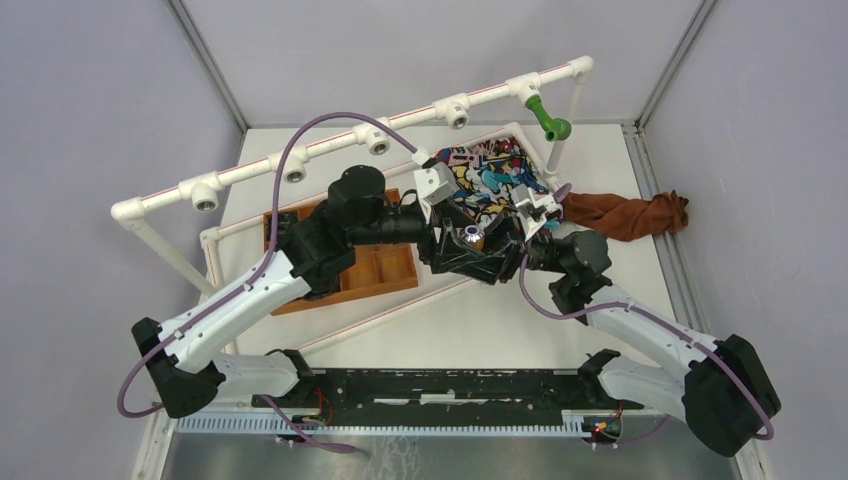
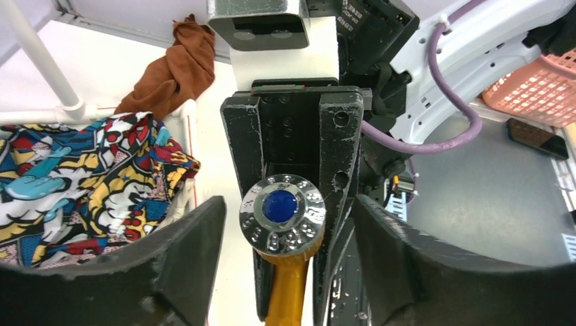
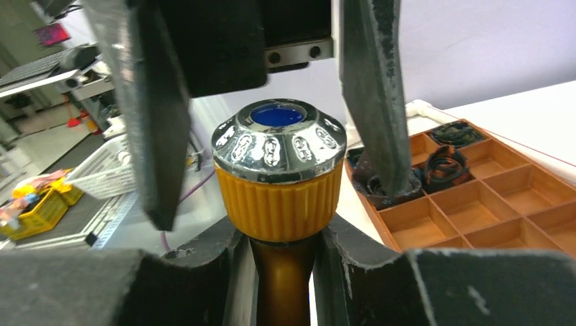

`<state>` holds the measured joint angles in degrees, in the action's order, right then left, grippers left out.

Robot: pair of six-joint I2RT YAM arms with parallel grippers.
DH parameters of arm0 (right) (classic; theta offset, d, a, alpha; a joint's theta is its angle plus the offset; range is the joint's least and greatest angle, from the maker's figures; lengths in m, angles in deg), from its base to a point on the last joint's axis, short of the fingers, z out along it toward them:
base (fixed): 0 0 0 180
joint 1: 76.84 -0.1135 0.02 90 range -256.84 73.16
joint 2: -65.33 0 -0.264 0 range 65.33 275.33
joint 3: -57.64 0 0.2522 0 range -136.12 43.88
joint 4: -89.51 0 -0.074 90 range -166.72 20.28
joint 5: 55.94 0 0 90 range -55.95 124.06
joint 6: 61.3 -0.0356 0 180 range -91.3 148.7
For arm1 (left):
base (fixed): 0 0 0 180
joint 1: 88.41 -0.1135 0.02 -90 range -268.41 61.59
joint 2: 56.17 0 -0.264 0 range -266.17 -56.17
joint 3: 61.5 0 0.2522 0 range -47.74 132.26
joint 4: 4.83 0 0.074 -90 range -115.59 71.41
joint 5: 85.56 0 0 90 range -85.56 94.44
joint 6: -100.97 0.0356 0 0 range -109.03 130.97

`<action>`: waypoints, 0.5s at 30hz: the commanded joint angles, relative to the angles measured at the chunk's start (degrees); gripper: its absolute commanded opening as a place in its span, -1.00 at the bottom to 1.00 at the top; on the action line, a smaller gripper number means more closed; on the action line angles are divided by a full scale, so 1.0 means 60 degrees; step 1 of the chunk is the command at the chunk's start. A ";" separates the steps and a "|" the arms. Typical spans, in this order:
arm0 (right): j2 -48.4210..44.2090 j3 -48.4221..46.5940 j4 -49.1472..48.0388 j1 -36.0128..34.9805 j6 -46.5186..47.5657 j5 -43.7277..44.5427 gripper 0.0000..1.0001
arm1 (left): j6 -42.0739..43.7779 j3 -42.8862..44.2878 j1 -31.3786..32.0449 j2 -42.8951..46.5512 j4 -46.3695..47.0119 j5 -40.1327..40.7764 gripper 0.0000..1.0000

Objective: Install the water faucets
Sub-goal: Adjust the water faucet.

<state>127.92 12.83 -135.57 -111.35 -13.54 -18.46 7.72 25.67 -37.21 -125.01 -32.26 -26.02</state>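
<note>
The orange-yellow water faucet [image 3: 278,197], with a chrome knob cap and a blue centre, is held in mid-air above the table's middle [image 1: 470,237]. My right gripper [image 3: 284,255] is shut on its neck just below the ribbed knob. My left gripper [image 2: 289,217] faces it from the other side. Its fingers [image 2: 190,238] stand open on either side of the knob [image 2: 282,207] with a gap on both sides. The green water faucet [image 1: 548,120] hangs from a fitting near the right end of the white pipe rail.
The white pipe frame [image 1: 300,160] carries several T-fittings with threaded openings across the back. A wooden compartment tray [image 1: 375,272] lies under the left arm. A colourful cloth [image 1: 490,180] and a brown cloth [image 1: 630,215] lie at the back right.
</note>
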 commanded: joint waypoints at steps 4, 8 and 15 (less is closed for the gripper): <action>-0.1649 -0.1318 0.5527 -0.0048 0.4408 0.3433 -1.00 | 0.0398 0.1634 0.0051 -0.0038 -0.0669 0.1679 0.97; -0.2201 -0.2119 0.7338 -0.0058 0.6626 0.5900 -1.00 | 0.0723 0.2873 0.0029 -0.0158 -0.1342 0.3049 0.99; -0.1516 -0.3707 0.8188 -0.0763 0.9464 0.8999 -1.00 | -0.0126 0.6540 -0.1288 -0.2144 -0.2832 0.3623 0.99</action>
<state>116.42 -3.58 -91.51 -112.66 28.38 19.31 9.32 54.30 -38.74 -130.83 -43.74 -6.81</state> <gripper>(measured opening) 0.359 0.993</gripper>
